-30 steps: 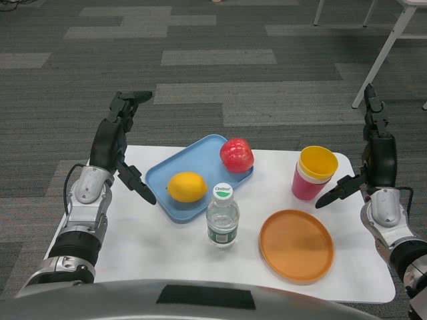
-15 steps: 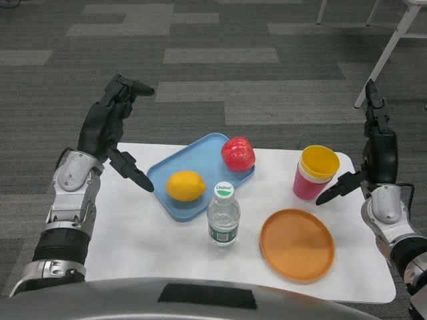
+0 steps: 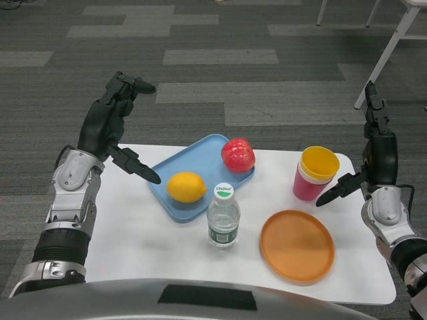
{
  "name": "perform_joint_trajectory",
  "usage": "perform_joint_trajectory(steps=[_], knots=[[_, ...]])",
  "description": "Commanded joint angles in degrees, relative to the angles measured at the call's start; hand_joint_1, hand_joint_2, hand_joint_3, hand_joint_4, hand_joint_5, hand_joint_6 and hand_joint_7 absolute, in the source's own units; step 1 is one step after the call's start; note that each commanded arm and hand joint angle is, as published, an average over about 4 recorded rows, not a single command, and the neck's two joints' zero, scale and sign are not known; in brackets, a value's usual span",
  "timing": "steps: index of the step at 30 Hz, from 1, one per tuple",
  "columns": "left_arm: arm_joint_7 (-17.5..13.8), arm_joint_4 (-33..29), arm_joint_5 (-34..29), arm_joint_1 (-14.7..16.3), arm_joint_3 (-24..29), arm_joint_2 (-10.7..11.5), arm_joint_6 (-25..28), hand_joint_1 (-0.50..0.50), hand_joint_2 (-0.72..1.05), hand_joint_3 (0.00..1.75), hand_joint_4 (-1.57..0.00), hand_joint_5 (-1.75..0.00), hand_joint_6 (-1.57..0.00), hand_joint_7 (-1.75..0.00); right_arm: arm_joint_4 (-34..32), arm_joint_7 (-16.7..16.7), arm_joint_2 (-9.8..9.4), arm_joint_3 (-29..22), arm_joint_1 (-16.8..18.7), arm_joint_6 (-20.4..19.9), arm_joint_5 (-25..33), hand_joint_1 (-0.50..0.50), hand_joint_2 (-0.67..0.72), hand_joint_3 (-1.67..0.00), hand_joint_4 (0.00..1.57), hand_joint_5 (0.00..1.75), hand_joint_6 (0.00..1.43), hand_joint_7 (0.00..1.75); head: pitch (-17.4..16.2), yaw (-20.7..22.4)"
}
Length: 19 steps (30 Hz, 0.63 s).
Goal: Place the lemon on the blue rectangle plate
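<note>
Right now the lemon lies on the blue rectangle plate, on the part of the plate nearest the front edge of the worktop. The lemon is yellow, egg-shaped and smooth, with a soft shine on top. No hand touches it.

The plate is a flat light-blue tray with round corners and a low raised rim. It sits turned at a slant, near the back edge of the worktop and a bit toward the left side. A red apple rests on the far end of the same plate, well apart from the lemon. The apple is round and glossy.

Just in front of the plate stands a clear plastic water bottle with a white cap and a green label. It is upright and see-through.

Toward the front right corner lies a round orange plate, flat and plain. Behind it, near the right back corner, stands a pink cup with a yellow cup stacked inside it.

The worktop is white and smooth with round corners. Grey carpet with lighter stripes covers the floor around it.

The left hand is held up above the left back corner of the worktop, fingers spread and holding nothing. The right hand is up by the right edge, fingers apart, also holding nothing.
</note>
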Motion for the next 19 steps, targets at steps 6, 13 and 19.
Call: perform_joint_trajectory(steps=[6, 13, 19], knots=[[0.0, -0.6, 1.6, -0.5, -0.1, 0.4, 0.8, -0.49, 0.18, 0.09, 0.00, -0.36, -0.14, -1.47, 0.3, -0.2, -0.63, 0.0, -1.1, 0.1, 0.3, -0.46, 0.66, 0.00, 0.00, 0.00, 0.00, 0.00, 0.6, 0.0], [0.4, -0.6, 0.8, -0.5, -0.2, -0.2, 0.1, -0.48, 0.07, 0.09, 0.00, -0.41, -0.10, -1.43, 0.1, -0.2, -0.63, -0.1, -1.1, 0.1, 0.3, -0.46, 0.66, 0.00, 0.00, 0.00, 0.00, 0.00, 1.2, 0.4], [0.7, -0.5, -1.2, -0.5, -0.6, -0.3, -0.2, -0.48, 0.07, 0.09, 0.00, -0.41, 0.00, -0.54, -0.1, -0.2, -0.63, -0.1, -0.9, 0.1, 0.3, -0.46, 0.66, 0.00, 0.00, 0.00, 0.00, 0.00, 1.6, 0.8]])
